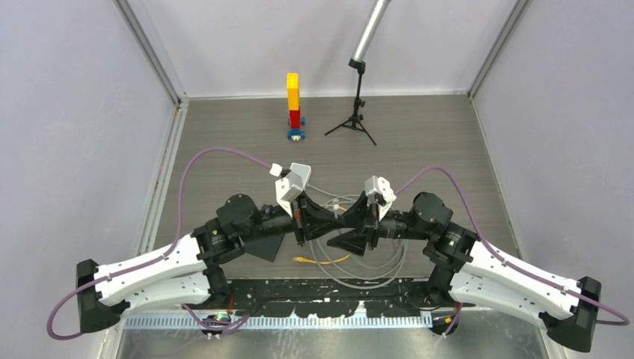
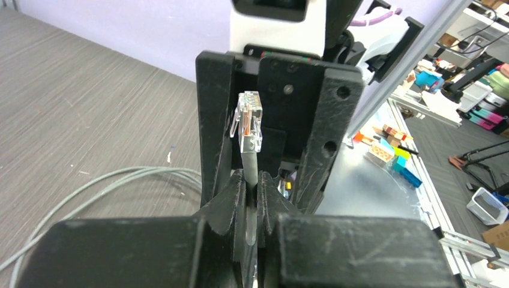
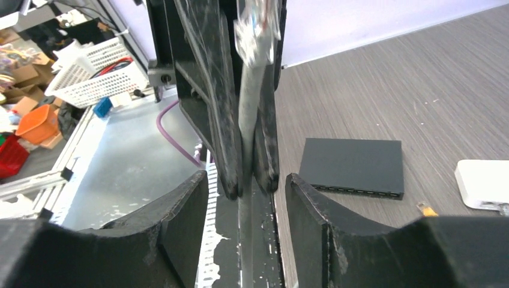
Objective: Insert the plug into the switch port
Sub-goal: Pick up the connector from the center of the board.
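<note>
- Left gripper pressed together, pinching the grey cable just below the plug.
- Plug is clear plastic, upright above the left fingers, in the air and touching nothing else.
- Right gripper spread wide, holding nothing. Its jaws stand either side of the left gripper's fingers, with gaps on both sides in the right wrist view.
- Both grippers meet nose to nose over the middle of the table, a bit toward its near edge.
- The rest of the grey cable lies in loose loops on the table under the grippers, toward the near edge.
- White box lies flat on the table, cut off by the right wrist frame edge and well apart from the plug. It is partly seen in the top view.
- The switch port on its side cannot be made out.
- Black box lies flat on the table beside the white box, on the side toward the near edge, not touching it.
- A yellow plug lies on the table between the two boxes.
- Toy brick tower and small tripod stand near the far edge.
</note>
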Available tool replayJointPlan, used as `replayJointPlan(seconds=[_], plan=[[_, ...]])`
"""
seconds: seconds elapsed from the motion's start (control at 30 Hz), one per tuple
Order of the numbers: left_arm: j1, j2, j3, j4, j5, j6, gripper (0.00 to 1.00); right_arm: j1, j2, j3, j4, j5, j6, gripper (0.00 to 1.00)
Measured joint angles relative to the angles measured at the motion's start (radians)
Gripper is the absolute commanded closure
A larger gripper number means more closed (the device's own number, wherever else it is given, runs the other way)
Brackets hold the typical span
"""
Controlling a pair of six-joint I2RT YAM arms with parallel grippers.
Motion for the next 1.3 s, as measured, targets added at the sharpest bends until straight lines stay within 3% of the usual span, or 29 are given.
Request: replayJointPlan(seconds=[0.1, 0.27, 0.37, 0.43, 0.57, 0.73, 0.93, 1.13, 1.2, 1.3], plan=[[0.000, -0.012, 0.000, 0.018, 0.006, -0.001, 1.00, 0.000, 0.000, -0.025, 0.035, -0.030, 0.011, 0.55], [0.000, -0.037, 0.000, 0.042, 0.008, -0.004, 0.98, 0.000, -0.001, -0.051, 0.087, -0.057, 0.025, 0.97], [0.000, -0.040, 0.000, 0.043, -0.009, -0.011, 0.47, 0.000, -0.001, -0.055, 0.100, -0.049, 0.026, 0.99], [0.000, -0.044, 0.000, 0.039, -0.053, -0.024, 0.23, 0.000, 0.000, -0.051, 0.080, -0.010, 0.015, 1.00], [0.000, -0.054, 0.002, -0.004, -0.176, -0.040, 0.15, 0.000, 0.032, -0.013, -0.025, 0.106, -0.026, 1.00], [0.000, 0.011, 0.072, -0.128, -0.370, -0.050, 0.22, 0.000, 0.098, 0.070, -0.158, 0.259, -0.075, 1.00], [0.000, 0.116, 0.139, -0.217, -0.589, -0.070, 0.43, 0.000, 0.142, 0.119, -0.227, 0.349, -0.105, 0.99], [-0.008, 0.145, 0.153, -0.245, -0.669, -0.120, 0.57, 0.000, 0.144, 0.119, -0.252, 0.393, -0.113, 0.99], [-0.010, 0.150, 0.154, -0.242, -0.669, -0.132, 0.70, 0.000, 0.148, 0.119, -0.251, 0.404, -0.116, 1.00], [-0.011, 0.159, 0.154, -0.229, -0.657, -0.158, 0.99, 0.000, 0.156, 0.119, -0.251, 0.420, -0.118, 0.99]])
